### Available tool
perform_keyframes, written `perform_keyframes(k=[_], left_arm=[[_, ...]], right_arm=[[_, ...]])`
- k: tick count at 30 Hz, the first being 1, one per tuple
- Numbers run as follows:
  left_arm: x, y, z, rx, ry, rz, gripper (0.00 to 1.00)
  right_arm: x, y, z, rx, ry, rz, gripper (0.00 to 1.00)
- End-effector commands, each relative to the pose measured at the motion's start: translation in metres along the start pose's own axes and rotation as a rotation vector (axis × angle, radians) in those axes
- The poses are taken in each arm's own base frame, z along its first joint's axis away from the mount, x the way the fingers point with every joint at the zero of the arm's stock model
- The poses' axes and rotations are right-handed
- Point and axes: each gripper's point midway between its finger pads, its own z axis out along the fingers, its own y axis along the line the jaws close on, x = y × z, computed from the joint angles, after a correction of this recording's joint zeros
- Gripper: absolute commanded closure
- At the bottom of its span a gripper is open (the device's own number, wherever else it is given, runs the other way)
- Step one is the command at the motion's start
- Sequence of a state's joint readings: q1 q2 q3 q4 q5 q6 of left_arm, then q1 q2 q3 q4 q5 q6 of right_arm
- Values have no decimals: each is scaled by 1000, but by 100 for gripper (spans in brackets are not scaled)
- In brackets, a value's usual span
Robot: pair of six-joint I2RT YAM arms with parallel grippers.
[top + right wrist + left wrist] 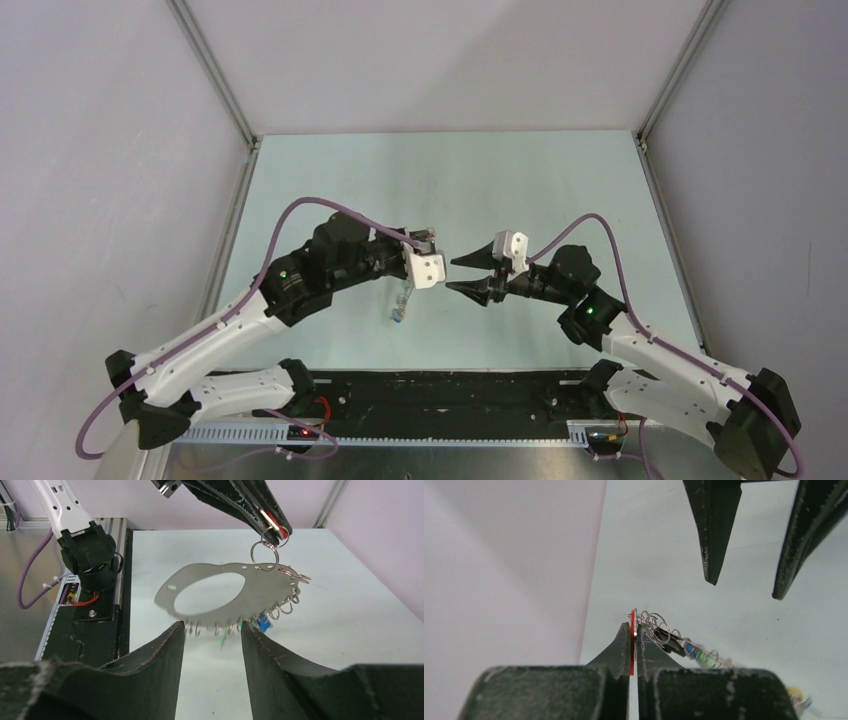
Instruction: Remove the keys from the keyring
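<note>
1. The counter is a pale, faintly green sheet, matte and plain, boxed in on three sides by pale grey-lilac walls.
2. Slim aluminium posts run up the two far corners where the walls meet.
3. A black base plate crosses the near edge between the arm bases. A purple cable loops over each arm.
4. The left fingers are pressed together on a red-headed key, raised above the counter just left of its middle.
5. The keyring hangs from that key by a small wire ring. It is a flat grey metal plate with an oval opening, tilted in the air over the counter.
6. The other keys dangle from little rings along its lower edge. A blue head and a green one show there, with a yellow one at the edge of the left wrist view.
7. The right fingers are spread wide with nothing between them. They point at the keyring from the right, near it but apart.
</note>
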State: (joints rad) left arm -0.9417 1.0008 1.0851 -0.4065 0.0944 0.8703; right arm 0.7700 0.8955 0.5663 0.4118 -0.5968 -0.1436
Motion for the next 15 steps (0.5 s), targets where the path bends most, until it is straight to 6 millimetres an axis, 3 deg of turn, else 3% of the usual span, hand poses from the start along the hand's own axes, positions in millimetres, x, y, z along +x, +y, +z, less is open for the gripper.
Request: perform_keyframes(k=[1,15], left_arm=[[-23,28,-12,-100,-48,-93,100],[-3,39,-9,-154,156,-330,100]], right_arm=[[-18,-8,3,35,-35,-36,49],[-34,-20,4,118,-92,-29,40]])
